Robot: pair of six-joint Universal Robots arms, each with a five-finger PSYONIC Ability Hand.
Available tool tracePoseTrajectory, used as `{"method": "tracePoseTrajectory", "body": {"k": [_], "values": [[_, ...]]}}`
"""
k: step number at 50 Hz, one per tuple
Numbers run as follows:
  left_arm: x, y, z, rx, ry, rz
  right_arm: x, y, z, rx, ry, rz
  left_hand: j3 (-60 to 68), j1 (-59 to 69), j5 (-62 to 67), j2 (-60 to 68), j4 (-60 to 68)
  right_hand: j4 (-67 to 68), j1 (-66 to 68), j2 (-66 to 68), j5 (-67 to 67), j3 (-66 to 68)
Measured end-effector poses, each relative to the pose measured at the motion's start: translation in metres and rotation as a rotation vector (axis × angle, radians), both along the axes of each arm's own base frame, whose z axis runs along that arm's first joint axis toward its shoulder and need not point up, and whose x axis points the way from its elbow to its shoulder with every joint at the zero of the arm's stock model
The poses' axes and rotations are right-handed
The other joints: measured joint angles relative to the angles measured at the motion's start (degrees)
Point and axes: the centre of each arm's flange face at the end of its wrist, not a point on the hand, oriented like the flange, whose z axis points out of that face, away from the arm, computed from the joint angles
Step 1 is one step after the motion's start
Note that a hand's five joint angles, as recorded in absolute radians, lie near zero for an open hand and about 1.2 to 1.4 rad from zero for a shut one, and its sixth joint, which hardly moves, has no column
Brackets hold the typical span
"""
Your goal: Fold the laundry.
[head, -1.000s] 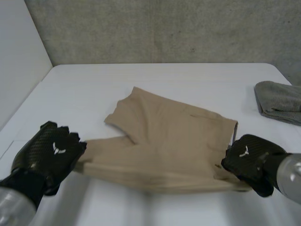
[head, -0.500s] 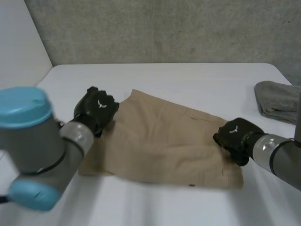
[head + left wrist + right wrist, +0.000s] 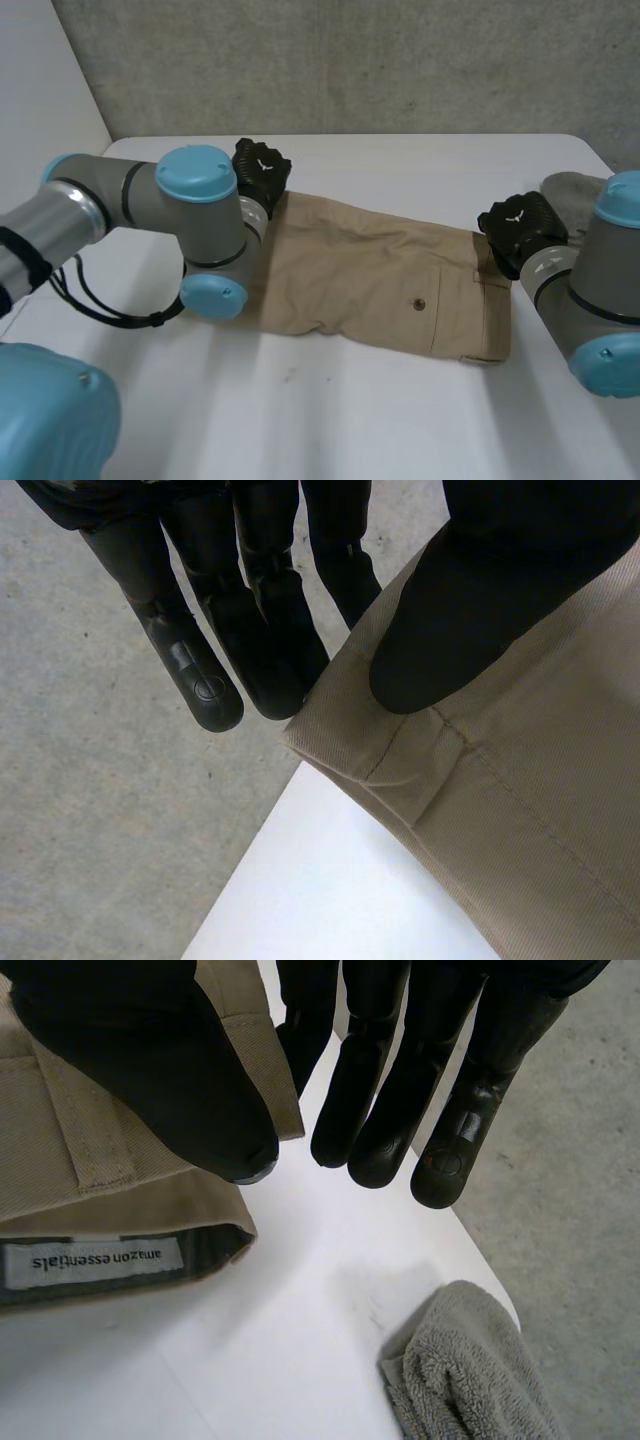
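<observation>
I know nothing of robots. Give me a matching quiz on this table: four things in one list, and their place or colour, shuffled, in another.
1 left hand
2 right hand
3 shorts
4 towel

A grey, beside the right arm
B pinches the labelled waistband corner
C tan, spread between both hands
D pinches the leg-end corner

Pairs: 1-D, 2-B, 3-C, 4-A
</observation>
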Motion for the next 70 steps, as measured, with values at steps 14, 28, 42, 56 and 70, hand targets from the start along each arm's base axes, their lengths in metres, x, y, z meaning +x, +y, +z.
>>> {"method": "tracePoseTrajectory", "body": {"k": [14, 28, 42, 56, 70], "values": [[-0.016, -0.015, -0.031, 0.120, 0.002, -0.001, 0.001, -0.029, -0.024, -0.015, 0.019, -0.081, 0.0, 0.0, 0.0, 0.0, 0.0, -1.9, -1.2, -2.0, -1.7, -2.0], [-0.023, 0.009, -0.053, 0.310, 0.096, 0.004, -0.004, -0.032, -0.028, 0.001, 0.043, -0.130, -50.6, -52.3, -47.6, -51.9, -51.7, -54.8, -44.3, -54.9, -53.7, -54.9], [-0.028, 0.040, -0.023, 0.366, 0.063, 0.010, -0.013, 0.000, 0.020, 0.014, 0.028, -0.096, -56.6, -54.5, -52.0, -57.2, -57.4, -54.8, -44.3, -54.9, -53.7, -54.9], [-0.011, 0.054, 0.046, 0.400, 0.189, 0.071, -0.017, 0.037, 0.044, 0.068, 0.017, -0.022, -56.6, -54.5, -52.4, -57.2, -57.4, -54.8, -44.3, -54.9, -53.7, -54.9], [0.006, 0.069, 0.020, 0.477, 0.105, 0.182, -0.018, 0.053, 0.017, 0.136, 0.024, 0.010, -56.6, -54.3, -52.4, -57.2, -57.3, -54.8, -44.3, -54.9, -53.7, -54.9]]}}
